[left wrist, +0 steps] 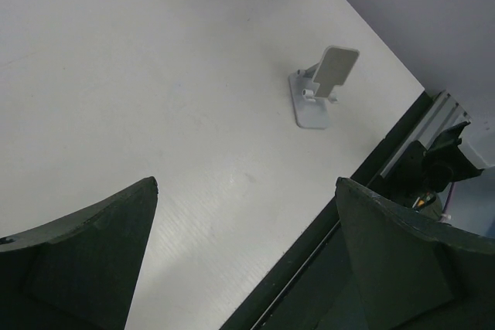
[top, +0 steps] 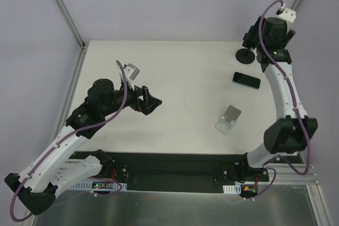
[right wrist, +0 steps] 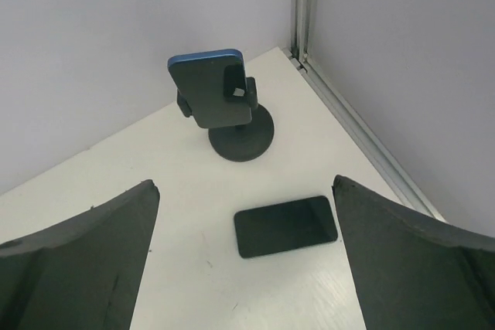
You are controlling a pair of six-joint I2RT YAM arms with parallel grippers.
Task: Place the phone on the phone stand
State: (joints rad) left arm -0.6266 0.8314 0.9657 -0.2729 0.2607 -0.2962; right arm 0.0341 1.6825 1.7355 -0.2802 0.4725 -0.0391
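So, we're pre-grasp: left hand (left wrist: 247, 183) and right hand (right wrist: 246, 185) both wide, empty. Phone (top: 247, 80) lies flat on the tabletop (top: 185, 67) near the right hand; white stand (top: 228, 119) bare. Next we pinch the phone's long edges.

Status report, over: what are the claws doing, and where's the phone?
Left gripper, right gripper open, empty. Blue phone on dark stand; second phone lying flat. White stand empty. Nothing in the way.
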